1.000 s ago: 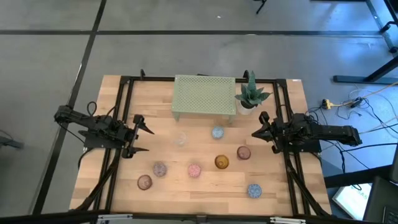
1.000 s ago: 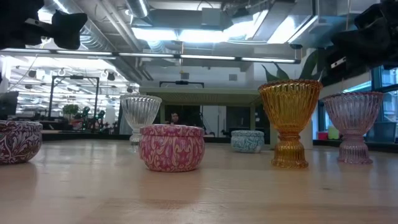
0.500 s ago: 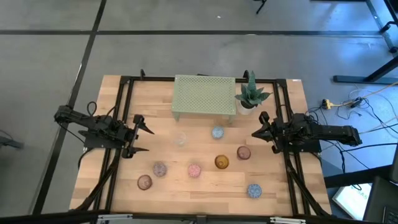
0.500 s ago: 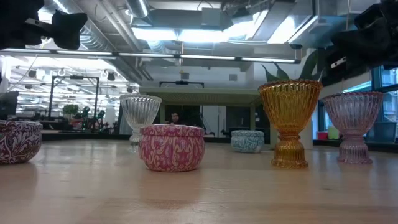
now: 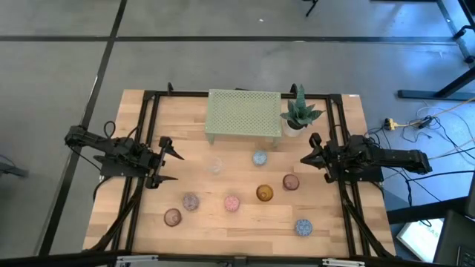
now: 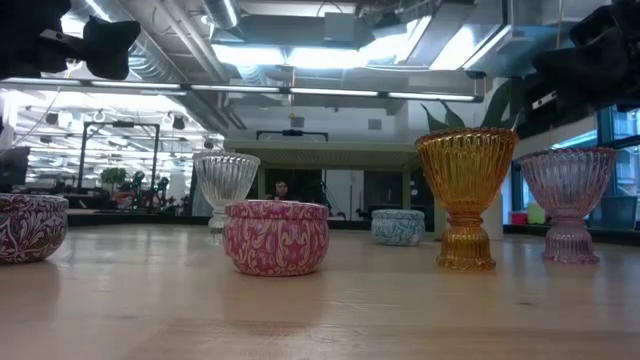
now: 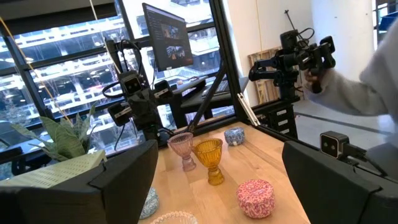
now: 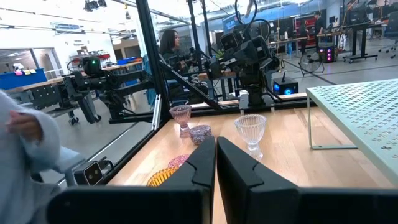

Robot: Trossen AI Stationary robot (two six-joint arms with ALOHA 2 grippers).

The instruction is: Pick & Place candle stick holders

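Your left gripper [image 5: 169, 163] hovers wide open at the table's left edge; your right gripper [image 5: 310, 154] sits closed at the right edge. The small round glass candle stick holders [image 5: 260, 193] stand scattered between them, in front of the pale green perforated stand [image 5: 243, 113].

Grey floor [image 5: 223, 63] around the table; ceiling lights [image 6: 300, 55] (bright), monitor [image 7: 166, 45].

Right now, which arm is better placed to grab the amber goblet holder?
Probably the right. The right gripper hovers nearer the amber goblet holder than the left gripper does, though its fingers are shut and must open first.
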